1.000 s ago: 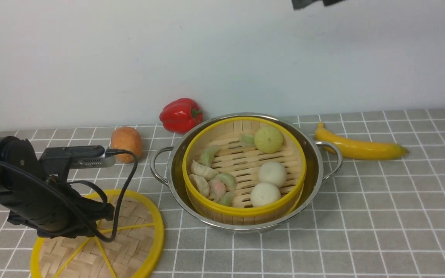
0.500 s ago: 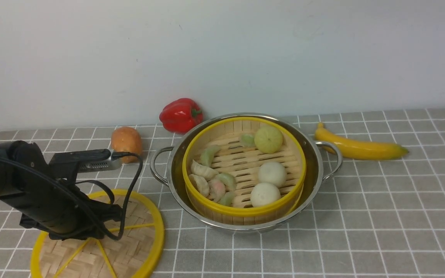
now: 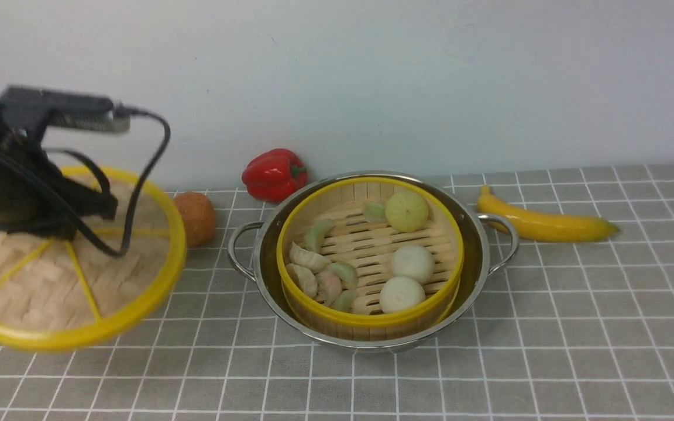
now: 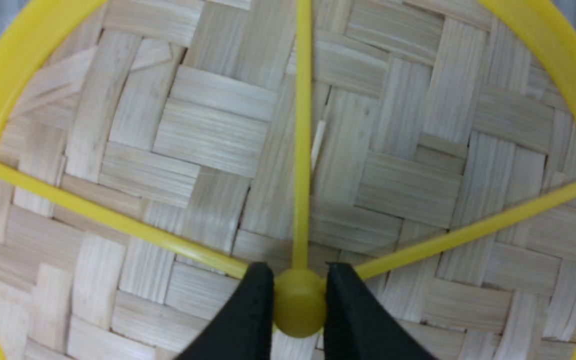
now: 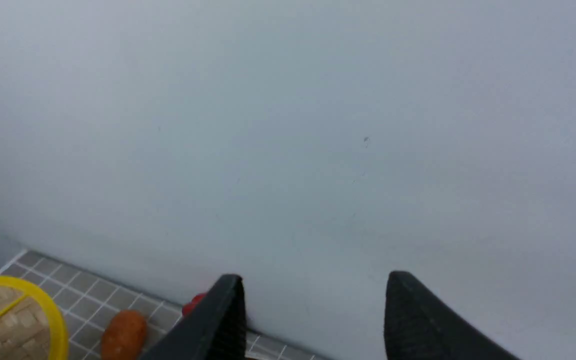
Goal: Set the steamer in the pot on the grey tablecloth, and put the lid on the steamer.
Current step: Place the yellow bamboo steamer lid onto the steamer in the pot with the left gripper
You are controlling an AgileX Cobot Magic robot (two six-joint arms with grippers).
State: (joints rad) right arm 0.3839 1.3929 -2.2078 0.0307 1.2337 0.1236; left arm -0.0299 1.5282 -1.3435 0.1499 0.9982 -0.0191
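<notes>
Front view first: the lid [image 3: 68, 263] is up! A second ago it lay flat on the grey tablecloth [image 3: 577, 304] at the near left with your left arm [image 3: 15, 187] pressed down on it. Now it hangs clear of the cloth, higher and further left, tilted with its near rim low. The steamer [image 3: 366, 245] hasn't budged. It sits inside the pot [image 3: 267, 257] at centre, buns and dumplings on its floor, so the first half of the job looks done. The red pepper [image 3: 272, 173] lies behind the pot and the banana to its right, out of your way.

Over to the left wrist view: the left gripper [image 4: 298, 295] has pinched in on the yellow hub where the spokes meet, one black finger on each side, touching it. That is a small knob carrying a wide disc, and the tilt suggests it can swing, so I'd carry it gently.

Right wrist view: the right gripper [image 5: 313, 310] looks at bare wall, fingers spread wide with nothing between them. It is up and out of the play, and the lid's rim just peeks into the corner.

What it means for you: only the carry to the right remains, then levelling the lid over the steamer's yellow rim before you let go.
</notes>
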